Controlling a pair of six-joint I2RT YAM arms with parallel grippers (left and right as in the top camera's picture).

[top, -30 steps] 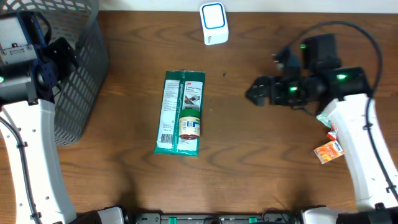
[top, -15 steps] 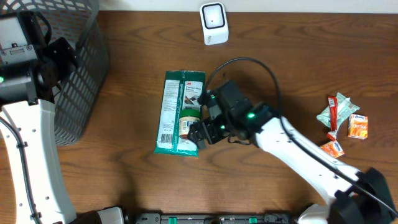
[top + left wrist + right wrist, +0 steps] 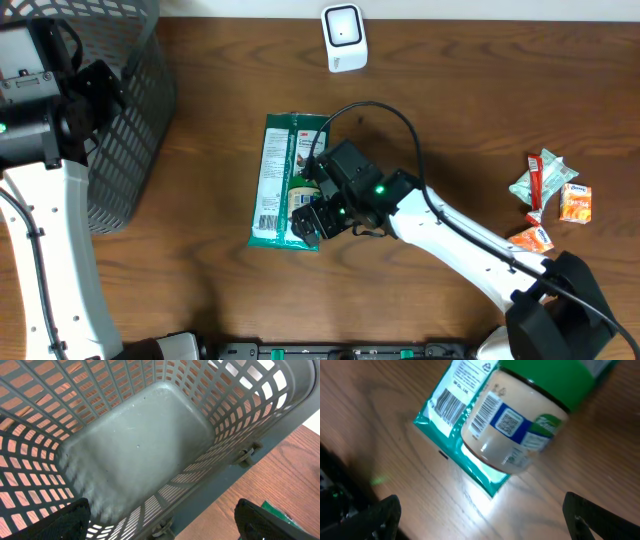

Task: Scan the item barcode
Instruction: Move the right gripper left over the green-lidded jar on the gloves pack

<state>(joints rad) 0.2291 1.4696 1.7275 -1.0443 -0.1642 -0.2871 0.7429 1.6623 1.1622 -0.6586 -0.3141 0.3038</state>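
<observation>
- My right fingers (image 3: 382, 517) stand wide apart with nothing between them; only their dark tips show, at the lower corners of the wrist view.
- The jar (image 3: 520, 425) lies on its side just ahead of those tips, about midway between them and touching neither. Its green lid points away to the right-hand finger's side.
- The jar's barcode (image 3: 482, 412) faces up toward the wrist camera, with a small square code beside it.
- The jar rests on a green packet (image 3: 452, 420) that lies flat on the counter (image 3: 365, 420). The packet's near end reaches closest to the fingers, closer to the left-hand tip.
- The right arm stretches in from the lower right, with its wrist over the jar.
- The scanner (image 3: 343, 38) stands well beyond the fingers, at the far edge.
- My left fingers (image 3: 77, 520) are also spread wide and empty, hanging above the grey basket (image 3: 240, 420) with the wrist looking down into it.
</observation>
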